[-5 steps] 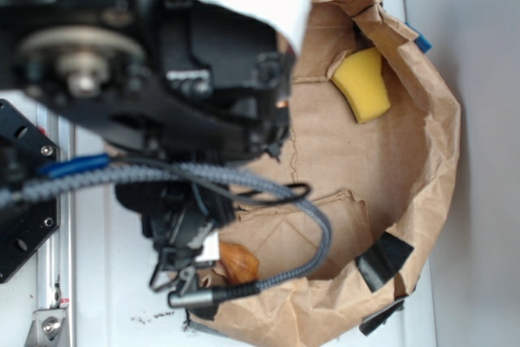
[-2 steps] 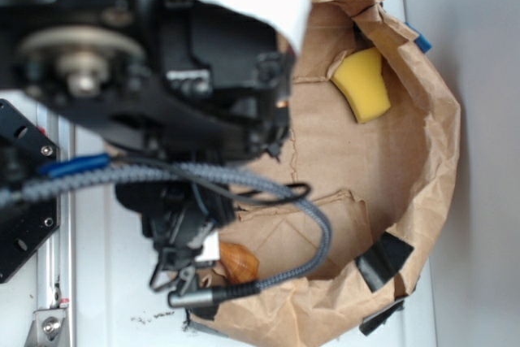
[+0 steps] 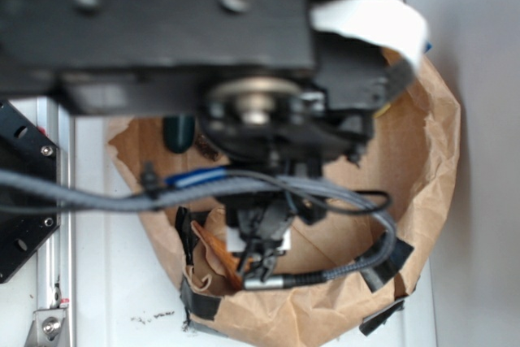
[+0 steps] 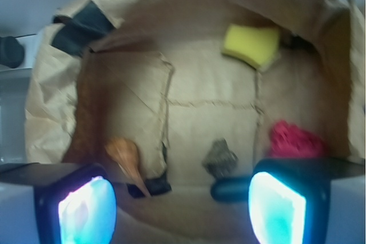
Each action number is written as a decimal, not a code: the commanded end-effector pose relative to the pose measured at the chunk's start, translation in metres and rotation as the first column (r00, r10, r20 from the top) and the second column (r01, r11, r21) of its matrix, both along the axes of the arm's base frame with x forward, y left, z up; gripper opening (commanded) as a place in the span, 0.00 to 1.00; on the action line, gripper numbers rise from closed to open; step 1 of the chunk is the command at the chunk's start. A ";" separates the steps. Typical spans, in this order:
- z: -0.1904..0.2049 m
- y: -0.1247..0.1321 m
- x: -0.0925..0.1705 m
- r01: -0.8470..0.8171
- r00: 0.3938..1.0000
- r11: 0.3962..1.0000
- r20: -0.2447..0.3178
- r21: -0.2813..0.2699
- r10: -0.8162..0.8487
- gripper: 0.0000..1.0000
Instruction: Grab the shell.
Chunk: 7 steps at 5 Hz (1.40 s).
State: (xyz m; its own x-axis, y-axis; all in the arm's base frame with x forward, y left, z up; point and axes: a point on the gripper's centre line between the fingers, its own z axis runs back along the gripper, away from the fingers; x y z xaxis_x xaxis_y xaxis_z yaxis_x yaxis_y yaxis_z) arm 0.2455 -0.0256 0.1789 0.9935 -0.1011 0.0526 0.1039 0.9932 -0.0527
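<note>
1. You have one glossy orange-brown spiral shell with a pointed tip (image 4: 126,155).
2. You have one rough grey-brown rock (image 4: 220,158).
3. You have one yellow foam sponge wedge (image 4: 251,44).
4. You have one crumpled red cloth-like lump (image 4: 293,140).
5. You have one brown paper bag tray (image 4: 206,115) holding all four.

Orange-brown shell (image 4: 127,157) on bag floor, tip pointing down-right.

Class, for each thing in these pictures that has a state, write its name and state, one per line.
pincer: open, holding nothing
shell: lying loose, ungrasped, tip pointing sideways
paper bag: open, walls crumpled
sponge: lying flat
rock: lying loose
</note>
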 end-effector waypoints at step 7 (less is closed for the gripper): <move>-0.065 -0.022 -0.013 0.479 0.853 0.844 -0.098 -0.240 -0.512 1.00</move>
